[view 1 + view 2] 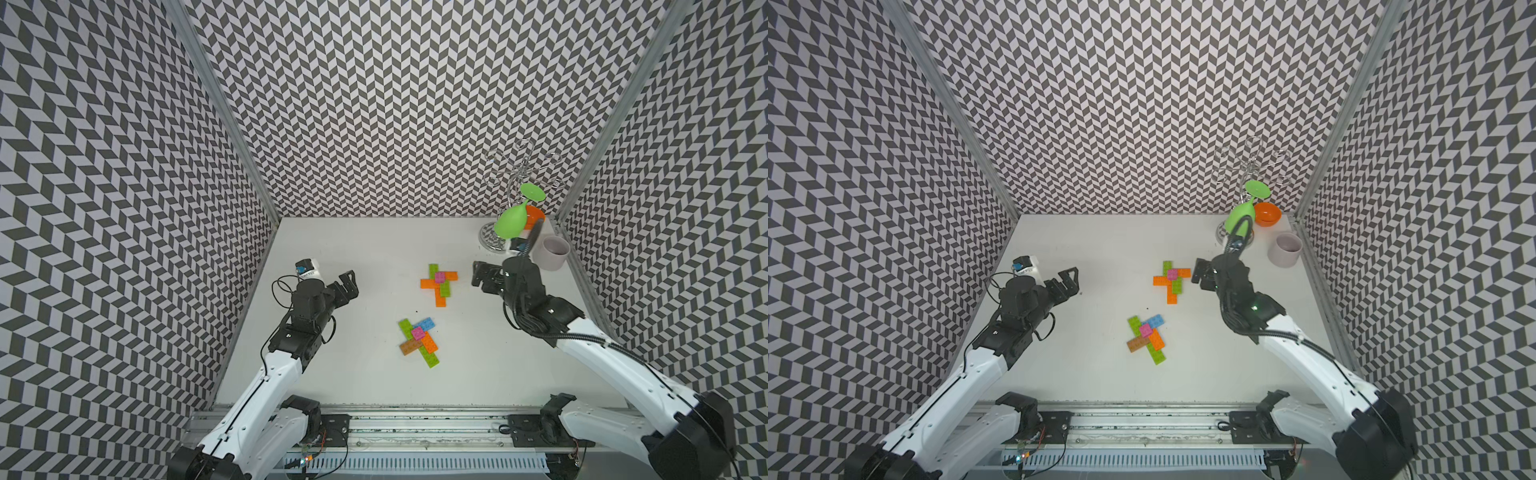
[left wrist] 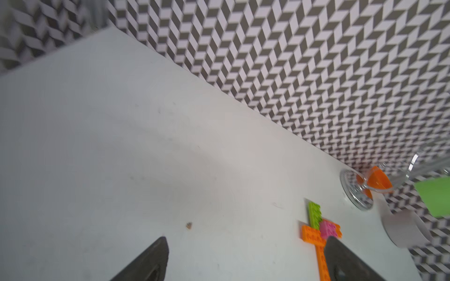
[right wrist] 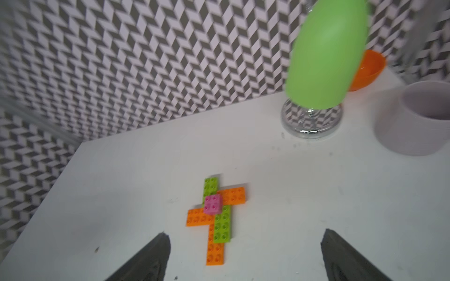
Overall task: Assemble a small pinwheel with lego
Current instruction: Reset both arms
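Lego pinwheel (image 1: 439,284) lies between left tool (image 1: 354,284), right tool (image 1: 475,274); both wide, empty.

I can read no words, numbers or brand marks anywhere. The white block (image 1: 309,272) at my left wrist bears a blue patch and a dark printed strip, both too small to make out. The studs of the lego (image 3: 214,214) show as round bumps, with no mark I can read.
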Action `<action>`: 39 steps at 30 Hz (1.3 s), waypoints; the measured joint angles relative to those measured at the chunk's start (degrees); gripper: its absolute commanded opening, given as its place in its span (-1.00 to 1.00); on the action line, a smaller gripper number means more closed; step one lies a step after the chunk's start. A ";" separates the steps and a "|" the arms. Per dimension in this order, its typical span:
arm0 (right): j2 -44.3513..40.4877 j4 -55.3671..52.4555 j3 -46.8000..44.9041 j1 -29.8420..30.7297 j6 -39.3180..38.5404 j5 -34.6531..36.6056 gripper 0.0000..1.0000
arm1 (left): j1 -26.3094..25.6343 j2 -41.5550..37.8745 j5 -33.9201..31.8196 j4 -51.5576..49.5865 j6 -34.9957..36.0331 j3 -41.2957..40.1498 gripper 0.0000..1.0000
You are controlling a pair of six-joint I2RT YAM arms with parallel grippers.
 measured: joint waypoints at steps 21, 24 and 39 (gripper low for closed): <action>27.91 69.81 -30.47 -28.28 -20.87 -20.00 0.99 | -2.08 37.66 -10.58 52.22 41.88 -7.06 0.98; 28.44 75.17 -30.80 -28.28 -21.57 -22.14 0.99 | -2.93 35.76 -8.52 60.04 44.15 -12.02 0.98; 28.09 74.40 -28.98 -28.22 -21.99 -23.06 0.99 | 11.93 38.51 5.07 70.42 32.28 -16.63 1.00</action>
